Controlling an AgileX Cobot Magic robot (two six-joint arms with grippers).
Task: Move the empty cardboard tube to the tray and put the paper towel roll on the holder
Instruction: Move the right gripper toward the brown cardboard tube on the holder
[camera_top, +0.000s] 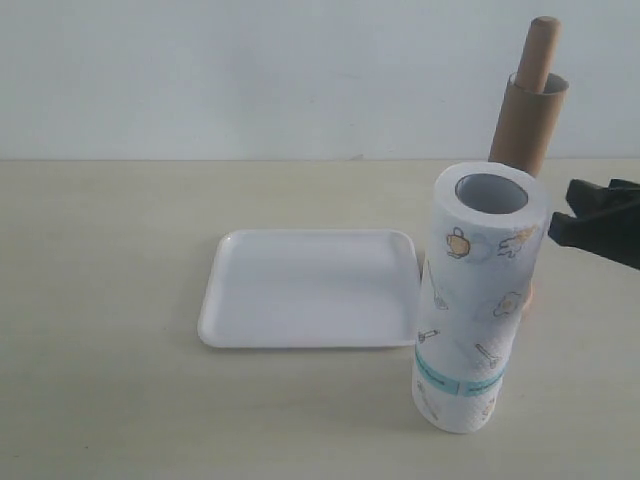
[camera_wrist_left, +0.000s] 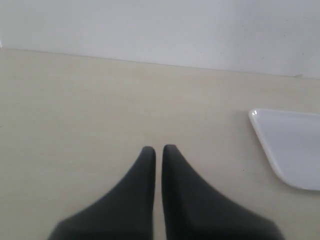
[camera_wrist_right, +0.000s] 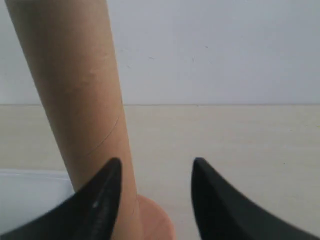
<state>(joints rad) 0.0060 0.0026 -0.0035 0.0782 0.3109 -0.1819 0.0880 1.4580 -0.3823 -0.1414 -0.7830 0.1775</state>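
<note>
A plain white wall is backing the pale beige table I am working over. The tray is lying flat near the middle. The paper towel roll is standing upright just beside the tray's right corner, its grey core facing up. Behind the roll, the empty cardboard tube is sitting over the holder, whose rounded dowel tip is poking out of the top.

I am holding my right gripper wide apart, close to the tube's middle and well above the holder's round base. One finger is overlapping the tube's edge in my wrist view, and I cannot tell whether it is touching. I am keeping my left gripper pinched to a thin slit, gripping nothing, over bare table off the tray's left side.
</note>
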